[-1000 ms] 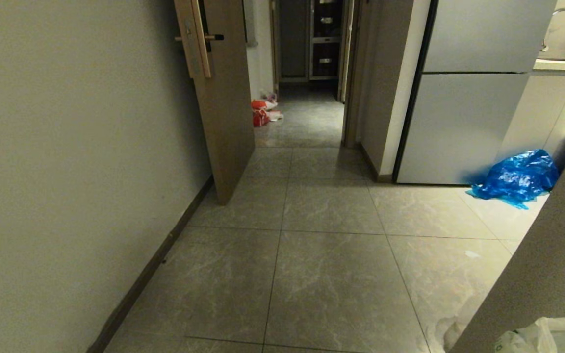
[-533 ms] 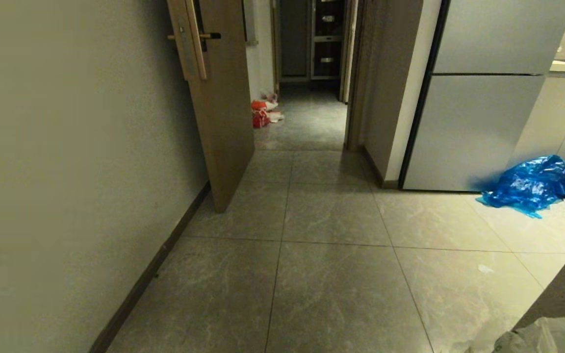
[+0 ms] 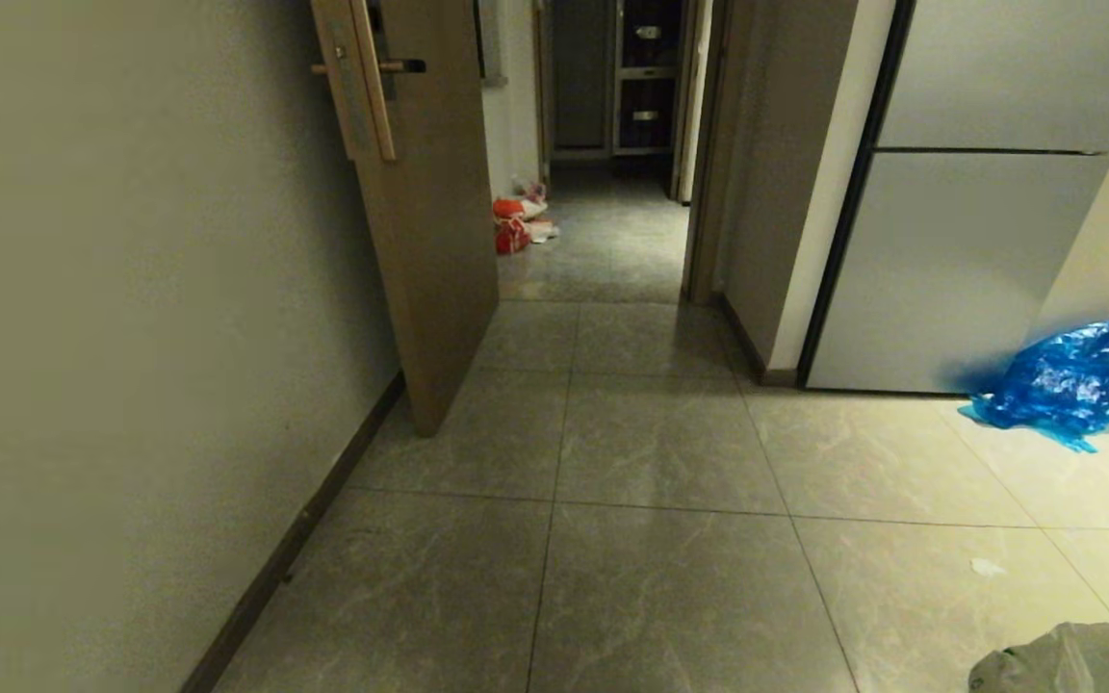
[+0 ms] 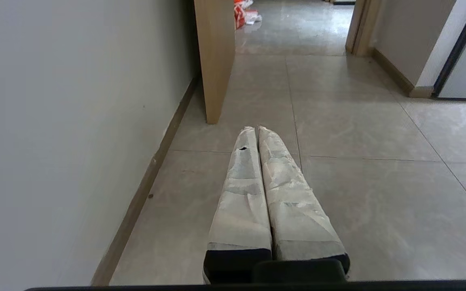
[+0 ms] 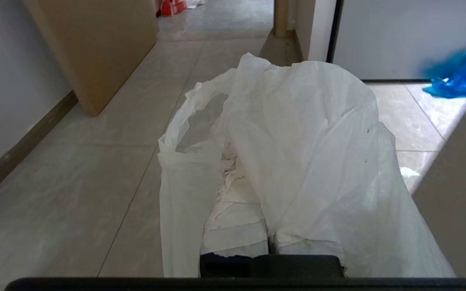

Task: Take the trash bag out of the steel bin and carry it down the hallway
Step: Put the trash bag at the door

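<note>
The trash bag (image 5: 306,141), thin white plastic, drapes over my right gripper (image 5: 253,169), which is shut on it; the bag covers one taped finger and hides the fingertips. A corner of the bag (image 3: 1074,659) shows at the head view's lower right. My left gripper (image 4: 255,129) is shut on nothing, its taped fingers pressed together and pointing along the floor. The hallway (image 3: 651,433) of grey marbled tiles runs ahead past an open door. The steel bin is out of view.
An open wooden door (image 3: 429,212) juts from the left wall (image 3: 131,289). A fridge (image 3: 968,260) stands on the right with a blue bag (image 3: 1070,380) at its foot. An orange-red bag (image 3: 511,226) lies beyond the doorway. A grey panel (image 5: 459,194) is close beside the right gripper.
The whole head view has shifted with the camera: the door and fridge loom nearer, the blue bag slid rightward, and the grey panel at the right left the picture. The bag stays gripped.
</note>
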